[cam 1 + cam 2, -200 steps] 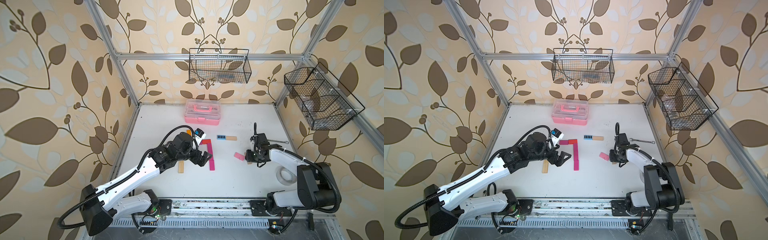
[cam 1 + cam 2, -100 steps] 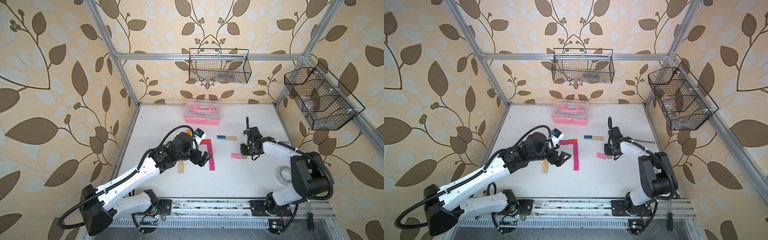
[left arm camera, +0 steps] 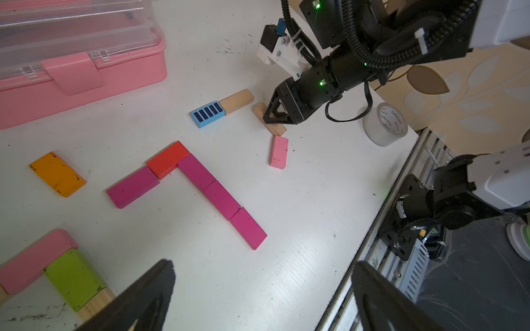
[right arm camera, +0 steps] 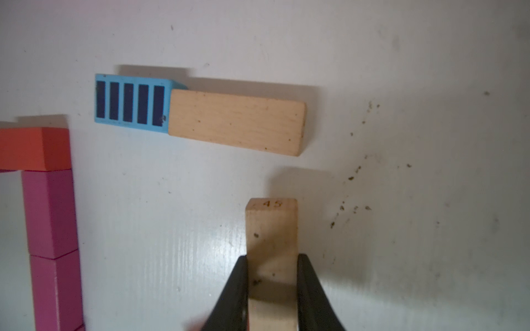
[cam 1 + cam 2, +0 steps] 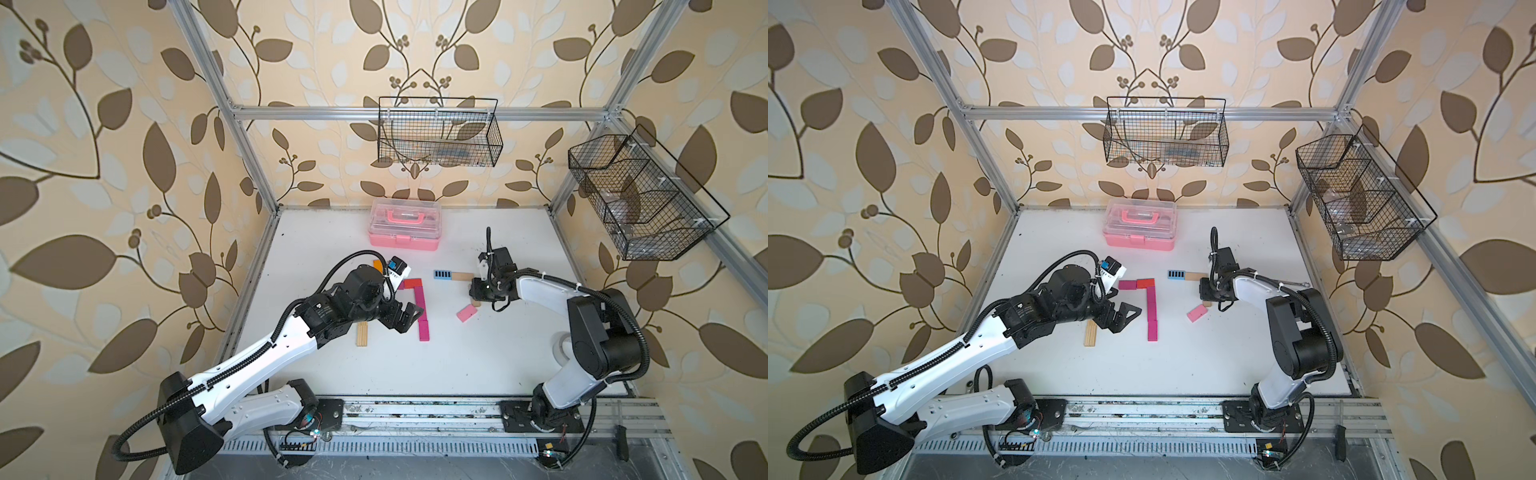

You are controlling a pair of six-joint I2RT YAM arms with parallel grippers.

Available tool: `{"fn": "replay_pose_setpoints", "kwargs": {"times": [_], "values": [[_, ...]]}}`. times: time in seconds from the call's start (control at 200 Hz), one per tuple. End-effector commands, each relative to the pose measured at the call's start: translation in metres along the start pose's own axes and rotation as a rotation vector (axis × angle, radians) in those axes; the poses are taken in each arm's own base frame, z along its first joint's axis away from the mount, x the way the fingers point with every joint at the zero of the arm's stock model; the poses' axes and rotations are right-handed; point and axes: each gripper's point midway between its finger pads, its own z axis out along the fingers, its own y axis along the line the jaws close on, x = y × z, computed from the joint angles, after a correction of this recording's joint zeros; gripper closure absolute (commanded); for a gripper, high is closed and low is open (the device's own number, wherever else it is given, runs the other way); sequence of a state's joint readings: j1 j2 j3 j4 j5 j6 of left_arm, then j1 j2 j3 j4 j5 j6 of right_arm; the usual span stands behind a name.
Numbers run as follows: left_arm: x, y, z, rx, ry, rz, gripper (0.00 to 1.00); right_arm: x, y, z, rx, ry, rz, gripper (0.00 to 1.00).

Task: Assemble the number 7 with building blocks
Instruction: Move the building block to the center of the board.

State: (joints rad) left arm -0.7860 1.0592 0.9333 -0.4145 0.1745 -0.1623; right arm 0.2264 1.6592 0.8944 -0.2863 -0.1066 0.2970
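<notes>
The right fingers [image 4: 309, 286] are pinched shut on a plain wood block [image 4: 271, 229]; whether it is off the counter [image 4: 401, 86] I cannot tell. It sits well apart from the number 7 [image 5: 1152, 309], on the side away from the bar's free end, its long axis parallel to the 7's stem — so joining it there probably needs a sideways carry, no turn. The left fingers [image 3: 146, 301] gape wide and empty just beside the stem, nearer the 7.

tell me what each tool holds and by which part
The right tool pinches a wood block across its long sides, one end poking out past it. The left tool is open and holds nothing.
</notes>
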Motion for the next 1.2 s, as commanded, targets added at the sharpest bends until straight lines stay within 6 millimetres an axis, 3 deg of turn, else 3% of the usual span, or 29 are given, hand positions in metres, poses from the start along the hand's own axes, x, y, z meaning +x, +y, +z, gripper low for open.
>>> {"fn": "replay_pose_setpoints", "kwargs": {"times": [0.0, 0.615, 0.73, 0.825, 0.96, 1.195], "values": [[-0.011, -0.003, -0.005, 0.002, -0.047, 0.023, 0.01, 0.005, 0.006, 0.009, -0.029, 0.006, 0.031, 0.76], [-0.011, -0.003, -0.005, 0.005, -0.053, 0.026, 0.01, 0.006, -0.005, 0.019, 0.037, 0.025, 0.024, 0.73], [-0.011, -0.003, -0.005, 0.005, -0.051, 0.026, 0.01, 0.004, -0.003, 0.018, 0.036, 0.018, 0.018, 0.69], [-0.01, -0.003, -0.003, 0.007, -0.045, 0.025, 0.01, -0.001, 0.001, 0.011, 0.02, 0.0, 0.009, 0.63], [-0.01, -0.005, 0.0, 0.017, -0.035, 0.024, 0.01, -0.01, 0.005, -0.014, 0.021, -0.052, -0.015, 0.56], [-0.012, -0.007, 0.002, 0.028, -0.032, 0.024, 0.01, 0.005, -0.002, -0.047, 0.041, -0.093, -0.023, 0.5]]}}
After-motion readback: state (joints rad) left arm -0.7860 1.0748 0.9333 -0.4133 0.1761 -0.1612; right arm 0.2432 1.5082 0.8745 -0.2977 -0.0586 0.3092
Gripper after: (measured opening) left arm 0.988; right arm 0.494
